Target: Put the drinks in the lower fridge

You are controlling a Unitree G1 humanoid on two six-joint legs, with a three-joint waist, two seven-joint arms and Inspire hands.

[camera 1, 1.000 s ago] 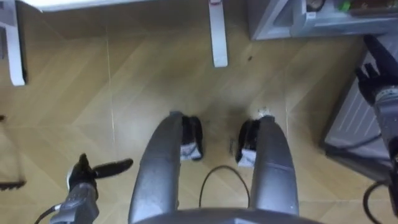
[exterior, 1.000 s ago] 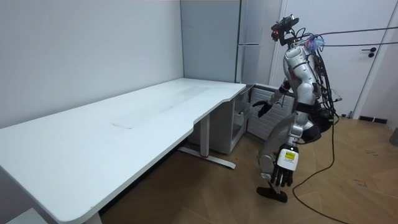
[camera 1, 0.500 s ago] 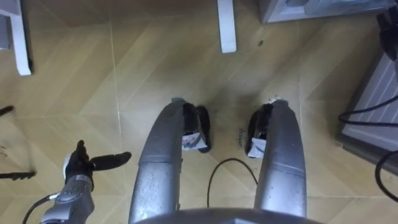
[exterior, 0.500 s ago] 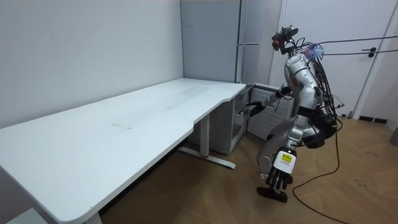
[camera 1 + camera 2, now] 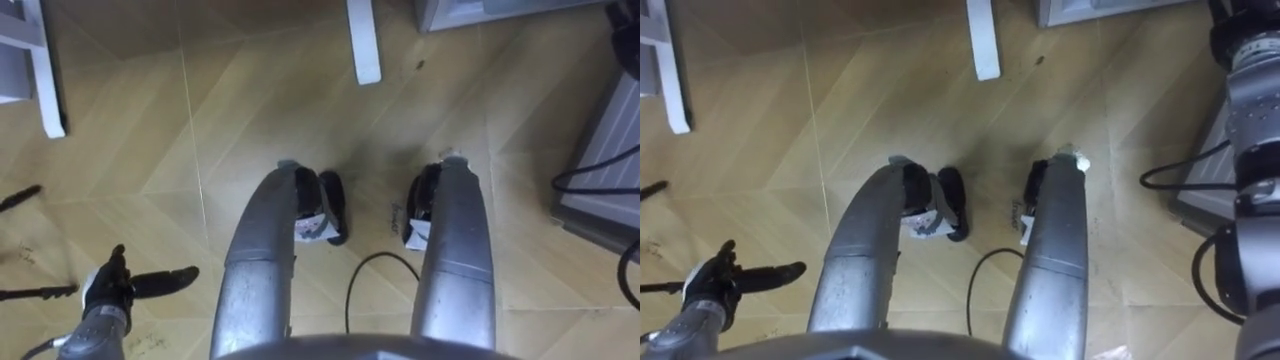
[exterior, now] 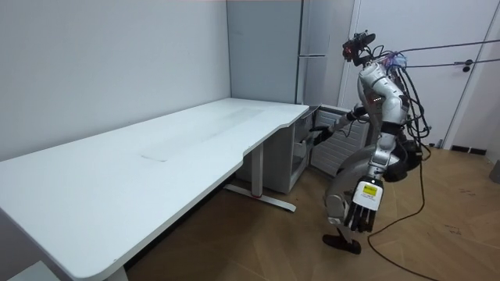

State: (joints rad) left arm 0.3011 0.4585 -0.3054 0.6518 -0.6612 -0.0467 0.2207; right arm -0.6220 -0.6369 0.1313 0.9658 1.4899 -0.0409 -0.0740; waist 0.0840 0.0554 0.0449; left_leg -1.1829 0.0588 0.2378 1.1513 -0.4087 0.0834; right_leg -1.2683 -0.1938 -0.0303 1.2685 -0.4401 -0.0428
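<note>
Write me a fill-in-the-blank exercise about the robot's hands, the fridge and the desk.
1. The left hand hangs low, its fingers straight, and holds ___.
2. The right hand reaches toward the ___ part of the fridge.
3. The desk beside the robot is ___ in colour.
Missing words: nothing; lower; white.

Tan wooden floor (image 5: 250,110) with a herringbone pattern; white desk (image 6: 156,156); grey fridge (image 6: 314,78); black left hand (image 5: 108,288).
</note>
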